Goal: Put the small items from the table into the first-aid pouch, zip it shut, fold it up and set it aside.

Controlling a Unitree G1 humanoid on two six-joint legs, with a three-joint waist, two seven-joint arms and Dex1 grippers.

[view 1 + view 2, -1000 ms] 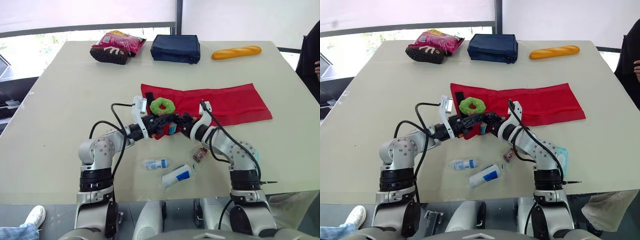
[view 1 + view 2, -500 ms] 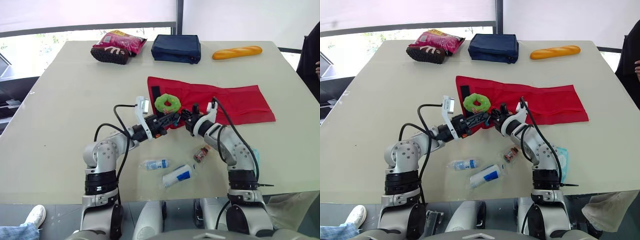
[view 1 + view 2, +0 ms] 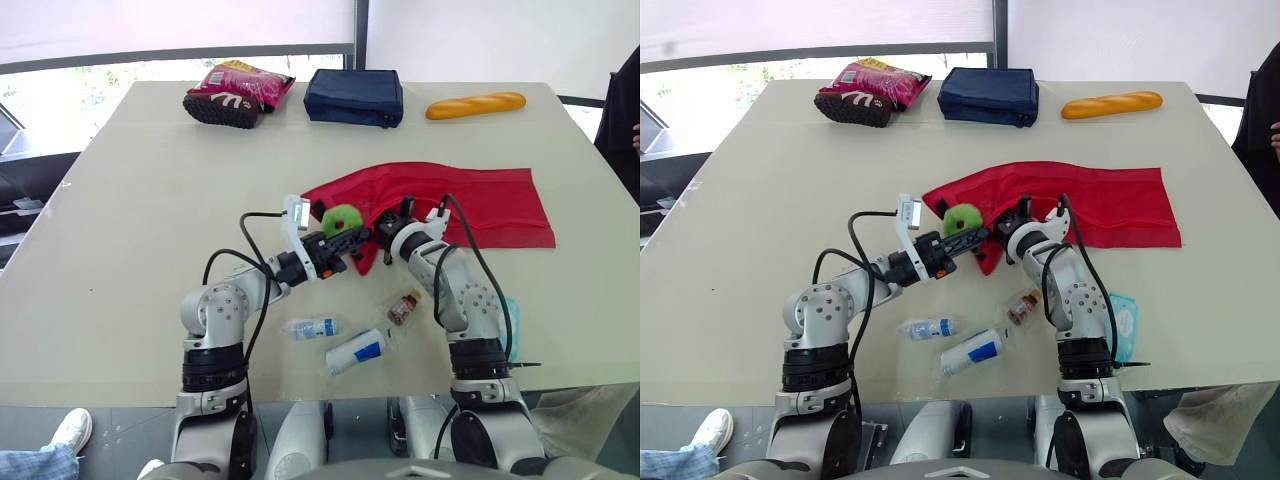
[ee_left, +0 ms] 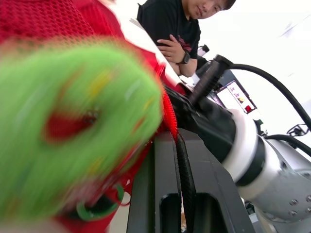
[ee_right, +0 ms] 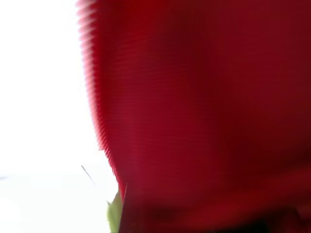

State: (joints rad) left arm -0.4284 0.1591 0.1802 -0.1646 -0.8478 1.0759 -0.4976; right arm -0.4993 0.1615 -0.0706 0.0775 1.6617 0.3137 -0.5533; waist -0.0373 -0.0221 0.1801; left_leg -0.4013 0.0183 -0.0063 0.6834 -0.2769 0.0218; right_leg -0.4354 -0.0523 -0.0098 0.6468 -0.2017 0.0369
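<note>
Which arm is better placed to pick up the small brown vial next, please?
Right, probably. The brown vial lies close beside the right forearm, on the robot's side of the right gripper at the red pouch; the left gripper would have to reach across.

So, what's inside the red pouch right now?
A green ring shows at the lifted end of the red pouch, outside it, in front of the fabric. Fabric covers the inside.

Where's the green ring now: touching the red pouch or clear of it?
Touching. Left wrist view shows the green ring pressed against the red pouch fabric.
</note>
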